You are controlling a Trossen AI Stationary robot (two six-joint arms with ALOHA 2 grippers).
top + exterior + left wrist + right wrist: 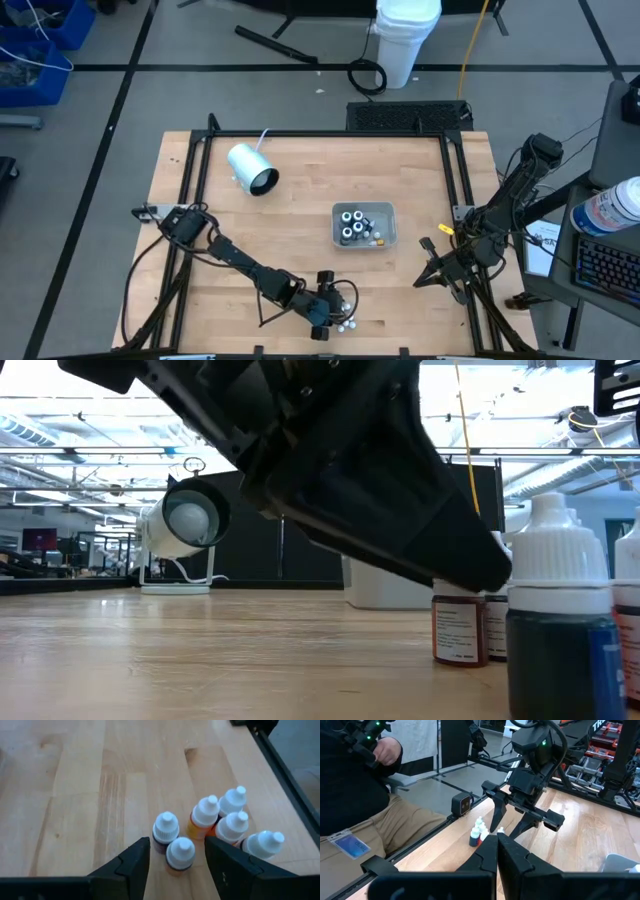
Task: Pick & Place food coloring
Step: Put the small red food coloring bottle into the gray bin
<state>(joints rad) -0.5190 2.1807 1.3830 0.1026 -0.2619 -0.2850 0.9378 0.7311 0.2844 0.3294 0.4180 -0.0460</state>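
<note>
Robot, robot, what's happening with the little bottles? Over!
Left gripper open over bottle cluster, nothing held. Right gripper shut, waiting. Several bottles in grey tray.

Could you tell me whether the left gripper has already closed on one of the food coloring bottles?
No, the left gripper has its jaws open around two bottles standing on the table, with gaps on both sides.

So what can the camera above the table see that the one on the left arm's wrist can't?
Only the high view shows the grey tray already holding several bottles, the white cylinder tilted on its stand, and the right gripper shut and waiting at the table's right edge.

Only the left wrist view shows the loose bottles one by one: six white-capped ones, one orange, with two bottles between the open fingers.

Both show the left gripper over the loose food coloring cluster.
</note>
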